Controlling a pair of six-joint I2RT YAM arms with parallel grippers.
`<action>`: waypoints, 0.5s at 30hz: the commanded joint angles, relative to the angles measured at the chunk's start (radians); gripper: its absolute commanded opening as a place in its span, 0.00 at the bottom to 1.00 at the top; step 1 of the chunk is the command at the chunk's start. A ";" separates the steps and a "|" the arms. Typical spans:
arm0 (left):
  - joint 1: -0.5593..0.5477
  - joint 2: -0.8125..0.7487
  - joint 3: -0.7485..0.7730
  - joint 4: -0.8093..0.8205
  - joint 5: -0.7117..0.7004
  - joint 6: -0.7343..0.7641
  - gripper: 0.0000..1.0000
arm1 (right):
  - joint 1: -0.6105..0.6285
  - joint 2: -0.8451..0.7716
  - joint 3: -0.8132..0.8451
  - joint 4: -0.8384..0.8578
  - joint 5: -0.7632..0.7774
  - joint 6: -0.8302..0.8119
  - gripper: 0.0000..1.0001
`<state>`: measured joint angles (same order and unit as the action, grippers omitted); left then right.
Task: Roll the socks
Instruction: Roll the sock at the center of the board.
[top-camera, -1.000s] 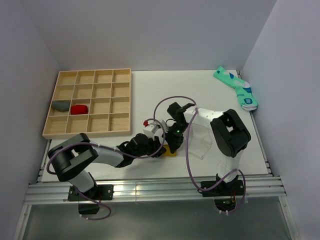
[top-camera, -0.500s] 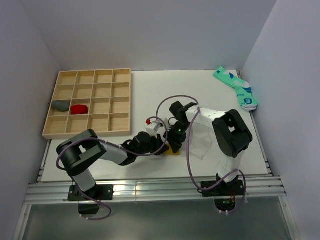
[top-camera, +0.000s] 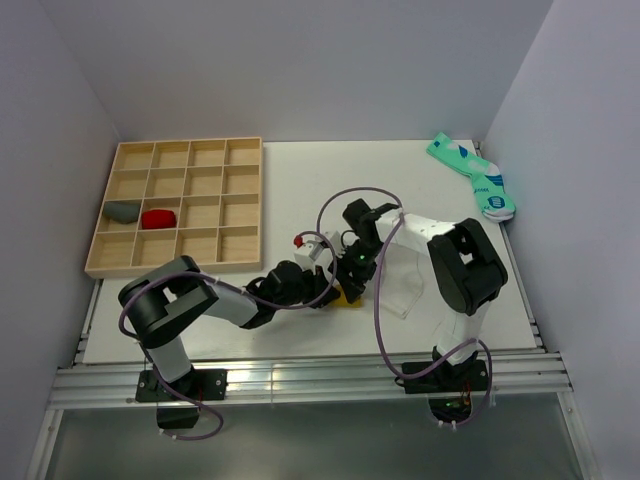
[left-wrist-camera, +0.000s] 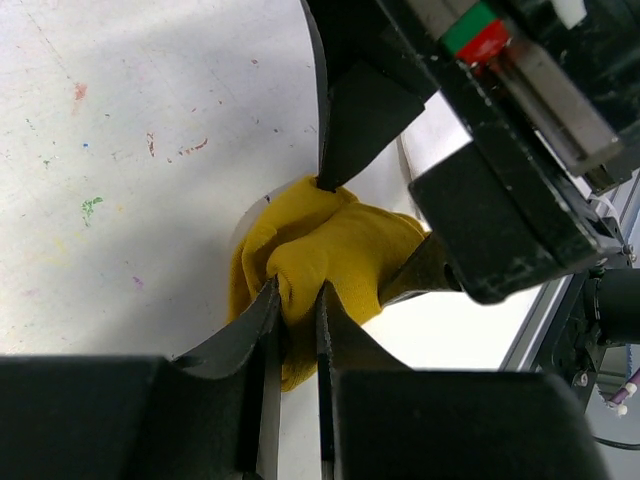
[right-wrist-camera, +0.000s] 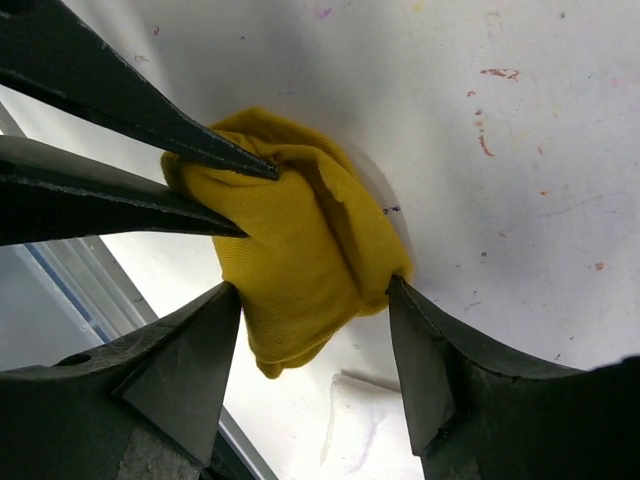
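One wooden tray (top-camera: 170, 267) with sixteen compartments, four by four, sits on the white table (top-camera: 300, 180) and serves as the landmark. Two bundles lie in its third row from the far edge. One grey bundle (top-camera: 123, 211) is in the leftmost compartment and one red bundle (top-camera: 158, 218) is in the compartment just right of it, each alone in its cell. One mustard-yellow sock (right-wrist-camera: 300, 230) lies bunched into a lump on the table, off the tray's near right corner, to the right and nearer the arm bases. Both grippers meet over it. The left gripper (left-wrist-camera: 298, 295) has its two fingers (left-wrist-camera: 245, 335) drawn almost together, pinching a fold of the yellow cloth between their tips. The right gripper (right-wrist-camera: 312, 288) has its two fingers (right-wrist-camera: 190, 360) spread wide, one on each side of the lump. Their tips just touch the fabric without squeezing it. A thin pale edge shows beside the lump, and I cannot tell whether it is a second sock. The teal patterned socks (top-camera: 472, 177) lie well to the right of the tray, level with its far rows, overlapping so that their count is unclear.
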<state>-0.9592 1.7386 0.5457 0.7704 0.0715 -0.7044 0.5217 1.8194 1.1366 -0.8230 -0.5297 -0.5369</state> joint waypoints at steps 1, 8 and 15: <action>-0.001 0.047 -0.013 -0.141 0.027 0.011 0.00 | -0.017 -0.026 -0.005 0.113 0.074 0.005 0.69; 0.000 0.058 -0.003 -0.145 0.039 0.005 0.00 | -0.020 -0.029 -0.014 0.127 0.077 0.011 0.72; 0.000 0.068 0.011 -0.146 0.044 0.002 0.00 | -0.025 -0.031 -0.014 0.130 0.079 0.017 0.74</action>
<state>-0.9520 1.7569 0.5632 0.7708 0.0830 -0.7189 0.5106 1.8030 1.1255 -0.7933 -0.4969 -0.5137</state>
